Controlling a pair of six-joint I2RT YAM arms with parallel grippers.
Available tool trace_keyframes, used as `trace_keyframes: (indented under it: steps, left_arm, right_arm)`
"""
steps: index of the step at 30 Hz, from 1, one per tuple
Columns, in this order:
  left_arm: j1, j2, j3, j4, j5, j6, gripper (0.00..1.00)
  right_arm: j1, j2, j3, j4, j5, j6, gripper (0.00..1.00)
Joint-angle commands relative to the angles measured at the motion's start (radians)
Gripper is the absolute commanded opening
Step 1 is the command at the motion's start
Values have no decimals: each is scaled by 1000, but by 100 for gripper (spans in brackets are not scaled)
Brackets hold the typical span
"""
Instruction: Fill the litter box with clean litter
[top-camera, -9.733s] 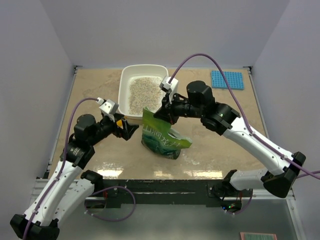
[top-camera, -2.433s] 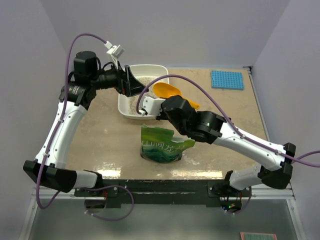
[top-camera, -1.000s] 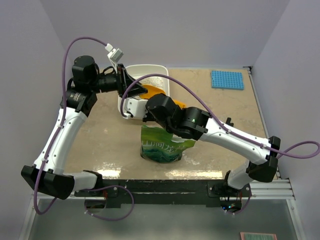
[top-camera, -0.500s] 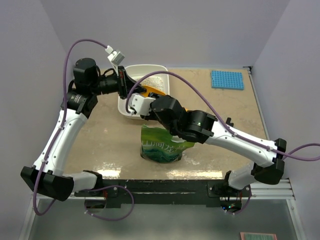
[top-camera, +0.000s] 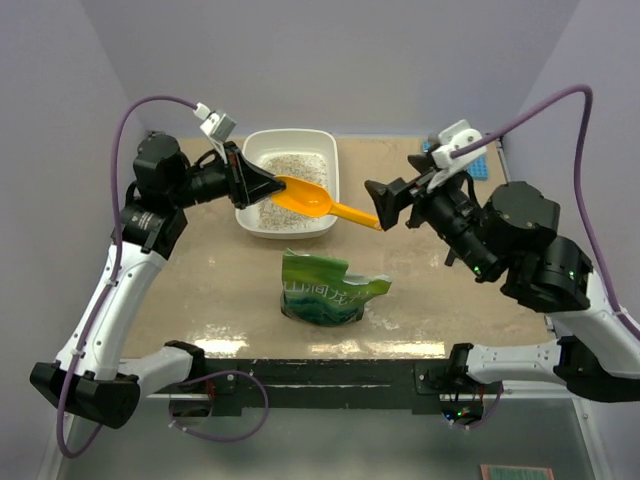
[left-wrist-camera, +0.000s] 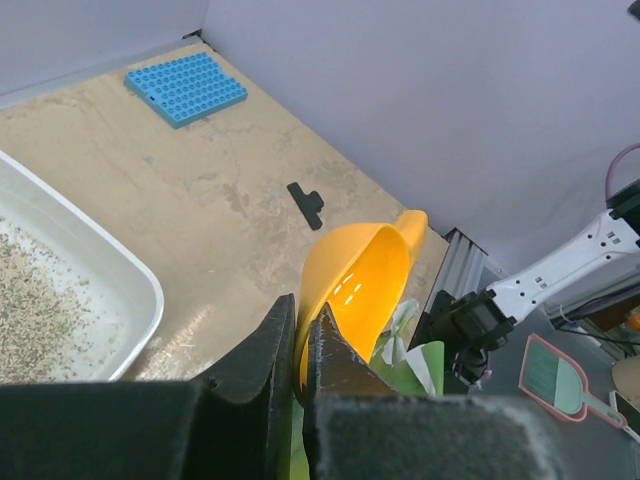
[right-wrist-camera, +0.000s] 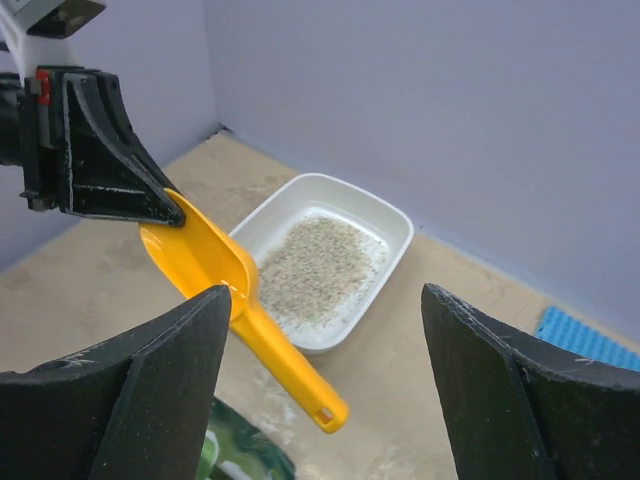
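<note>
The white litter box (top-camera: 243, 195) stands at the back of the table with a layer of clean litter (top-camera: 285, 170) in it, and it also shows in the right wrist view (right-wrist-camera: 400, 226). My left gripper (top-camera: 268, 185) is shut on the bowl rim of an orange-yellow scoop (top-camera: 306, 197), holding it above the box's front right corner. The scoop's handle points right toward my right gripper (top-camera: 385, 205). That gripper is open and apart from the handle end, with nothing between its fingers. In the left wrist view the jaws (left-wrist-camera: 300, 340) pinch the scoop (left-wrist-camera: 365, 280). The scoop bowl (right-wrist-camera: 212, 260) looks empty.
A crinkly green bag (top-camera: 325, 290) stands open-topped in front of the box, below the scoop. A blue studded mat (left-wrist-camera: 187, 88) lies at the back right corner. A small black piece (left-wrist-camera: 307, 203) lies on the tabletop. Grey walls close in three sides.
My left gripper has shut on the scoop's bowl. My right gripper has opened, let go of the scoop and pulled back to the right and up.
</note>
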Motion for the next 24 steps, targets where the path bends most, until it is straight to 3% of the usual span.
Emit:
trace_keyframes:
  steps: [1, 11, 15, 16, 17, 18, 19, 21, 24]
  left_arm:
    - [1, -79, -59, 179, 5, -117, 0]
    - [26, -113, -223, 520, 33, -263, 0]
    - [58, -118, -296, 613, 48, -306, 0]
    - [66, -118, -308, 627, 54, -318, 0]
    - [80, -121, -334, 663, 63, -327, 0]
    - [89, -119, -346, 679, 70, -338, 0]
    - [96, -119, -357, 697, 86, -363, 0]
    - [119, -124, -383, 742, 97, -381, 0]
    - [141, -122, -397, 791, 113, -419, 0]
  right_arm:
    - [-90, -7, -78, -19, -104, 308, 79]
    - [-595, -47, -404, 519, -867, 574, 76]
    - [-803, -73, -591, 954, -1124, 787, 76]
    - [-845, -76, -633, 1039, -1239, 904, 75]
    - [-883, -73, -723, 1132, -1291, 974, 75]
    - [-951, -70, -769, 1338, -1331, 1049, 74]
    - [-979, -67, -810, 1428, -1372, 1179, 73]
    - [-1022, -61, -889, 1566, -1448, 1261, 72]
    - [-1028, -84, -908, 1518, -1498, 1205, 70]
